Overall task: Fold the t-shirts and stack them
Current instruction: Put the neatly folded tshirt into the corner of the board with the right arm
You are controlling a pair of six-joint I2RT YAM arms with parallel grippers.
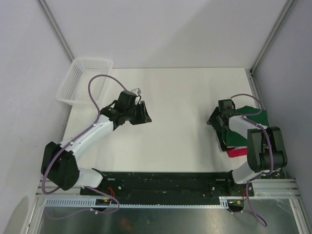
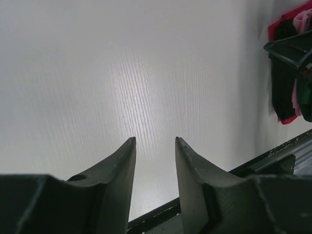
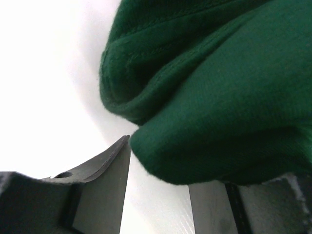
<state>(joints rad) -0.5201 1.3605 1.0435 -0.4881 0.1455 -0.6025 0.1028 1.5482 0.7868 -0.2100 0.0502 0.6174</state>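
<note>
Green t-shirt (image 3: 219,97) fills the frame's upper right, its fold draping over one of the parted right fingers (image 3: 109,180); left fingers (image 2: 117,175) gape above the tabletop (image 2: 122,73).

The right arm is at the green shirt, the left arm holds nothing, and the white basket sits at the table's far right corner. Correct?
Not quite. The top view shows the white basket at the far left corner. The rest stands: the right gripper is at the green shirt, and the left gripper holds nothing.
</note>
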